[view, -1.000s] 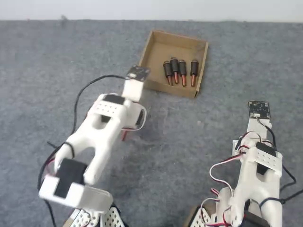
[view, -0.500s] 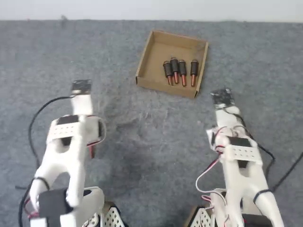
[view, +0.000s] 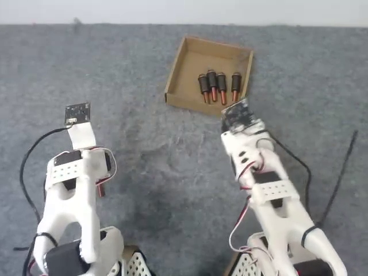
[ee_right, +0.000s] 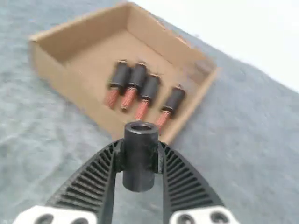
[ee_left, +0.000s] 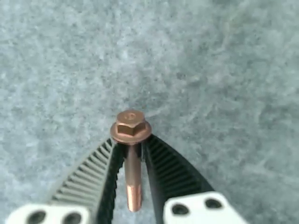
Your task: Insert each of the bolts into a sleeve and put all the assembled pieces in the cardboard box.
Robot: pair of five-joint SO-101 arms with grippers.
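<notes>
My left gripper (ee_left: 132,143) is shut on a copper hex-head bolt (ee_left: 131,128), held shank-back over bare grey carpet. In the high view the left arm (view: 73,175) stands at the left, well away from the box. A black sleeve (ee_right: 139,156) is held upright, bore up, with my right gripper (ee_right: 140,148) shut on it. It hangs just short of the near wall of the cardboard box (ee_right: 70,39). The right arm (view: 261,172) reaches up to the box (view: 177,68). Several assembled bolt-and-sleeve pieces (view: 217,87) lie side by side inside it (ee_right: 142,88).
Grey carpet (view: 172,161) covers the table between the two arms. Black cables (view: 336,184) trail beside the right arm, and one loops at the left arm's side (view: 26,167). A pale wall strip (view: 184,11) runs along the far edge.
The left arm has swung left and back from the box's near corner. The right arm has advanced forward and left, up to the box's front wall.
</notes>
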